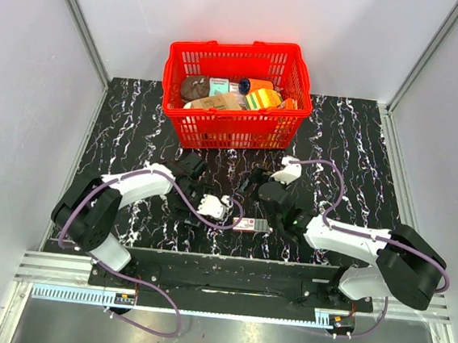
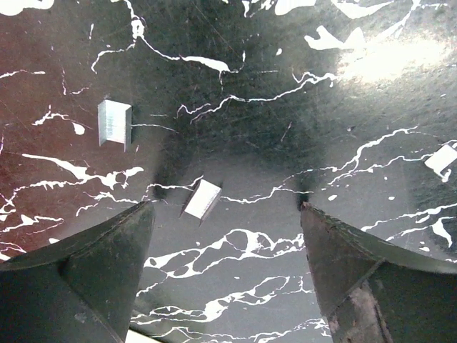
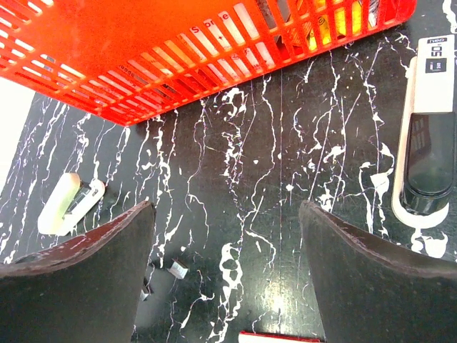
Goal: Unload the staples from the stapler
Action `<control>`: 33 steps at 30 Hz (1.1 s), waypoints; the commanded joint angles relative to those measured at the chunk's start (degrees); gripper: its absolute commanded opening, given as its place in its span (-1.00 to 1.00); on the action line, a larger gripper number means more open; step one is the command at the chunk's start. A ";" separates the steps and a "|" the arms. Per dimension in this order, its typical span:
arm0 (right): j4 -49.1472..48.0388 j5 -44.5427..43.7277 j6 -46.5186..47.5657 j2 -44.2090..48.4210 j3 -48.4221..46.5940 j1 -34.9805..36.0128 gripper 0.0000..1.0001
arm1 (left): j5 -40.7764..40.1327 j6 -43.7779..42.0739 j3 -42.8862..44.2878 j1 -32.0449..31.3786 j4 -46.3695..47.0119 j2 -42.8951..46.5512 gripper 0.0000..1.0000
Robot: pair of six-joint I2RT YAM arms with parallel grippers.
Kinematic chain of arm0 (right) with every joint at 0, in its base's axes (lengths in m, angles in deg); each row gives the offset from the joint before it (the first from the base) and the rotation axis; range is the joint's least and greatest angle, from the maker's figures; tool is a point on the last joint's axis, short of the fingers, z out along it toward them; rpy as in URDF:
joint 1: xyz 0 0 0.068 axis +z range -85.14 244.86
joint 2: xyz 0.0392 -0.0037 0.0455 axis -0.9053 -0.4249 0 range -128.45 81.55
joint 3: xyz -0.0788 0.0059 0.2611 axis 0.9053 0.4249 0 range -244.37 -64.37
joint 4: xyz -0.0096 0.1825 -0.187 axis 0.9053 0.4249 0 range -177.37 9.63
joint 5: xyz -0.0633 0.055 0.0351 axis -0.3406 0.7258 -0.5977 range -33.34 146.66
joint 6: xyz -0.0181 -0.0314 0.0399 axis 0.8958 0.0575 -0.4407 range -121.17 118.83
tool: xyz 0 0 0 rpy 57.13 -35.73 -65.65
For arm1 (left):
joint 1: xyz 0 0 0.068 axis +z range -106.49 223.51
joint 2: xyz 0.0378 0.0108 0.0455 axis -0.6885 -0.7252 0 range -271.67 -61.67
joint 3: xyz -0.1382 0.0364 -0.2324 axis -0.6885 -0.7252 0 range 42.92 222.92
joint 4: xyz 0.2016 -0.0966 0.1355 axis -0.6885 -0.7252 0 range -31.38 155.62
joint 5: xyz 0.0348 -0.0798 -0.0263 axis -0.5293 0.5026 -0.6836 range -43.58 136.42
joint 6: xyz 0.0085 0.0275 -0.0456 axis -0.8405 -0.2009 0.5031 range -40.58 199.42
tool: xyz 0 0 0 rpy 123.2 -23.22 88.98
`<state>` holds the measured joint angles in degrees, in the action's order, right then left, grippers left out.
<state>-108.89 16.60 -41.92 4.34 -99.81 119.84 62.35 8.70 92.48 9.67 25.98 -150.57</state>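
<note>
Pale grey-beige slim stapler (image 3: 68, 204) with dark metal parts lies beyond and outside the right jaw of my open, empty right gripper (image 3: 225, 207), possibly hinged open, while my left gripper (image 2: 225, 206) gapes empty above silver staple strips (image 2: 202, 198), which a careless closing sweep could scatter.

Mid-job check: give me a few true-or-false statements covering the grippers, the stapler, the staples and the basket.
1. The left gripper and the right gripper are both open and empty. True.
2. The right gripper holds the stapler. False: it lies on the table, off to that gripper's side.
3. Loose staple strips lie on the table below the left gripper. True.
4. The red basket is empty. False: it holds several packages.
</note>
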 commanded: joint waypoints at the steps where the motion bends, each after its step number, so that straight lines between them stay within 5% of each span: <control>1: -2.74 -2.05 -1.43 0.74 0.02 -0.66 0.73 | 3.32 -0.74 1.77 -0.34 1.49 -2.32 0.72; 7: -2.21 -1.34 -2.23 1.01 0.11 -1.37 0.74 | 2.97 1.10 3.61 -0.34 0.18 -4.87 0.43; 33: -3.97 -0.38 -3.90 2.50 2.57 -2.60 0.69 | -0.71 12.26 7.74 -0.43 2.72 -11.99 -0.26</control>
<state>-110.25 16.71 -44.59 5.32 -97.54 117.17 62.76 16.79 100.99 9.41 23.75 -159.20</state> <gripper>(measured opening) 0.851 0.402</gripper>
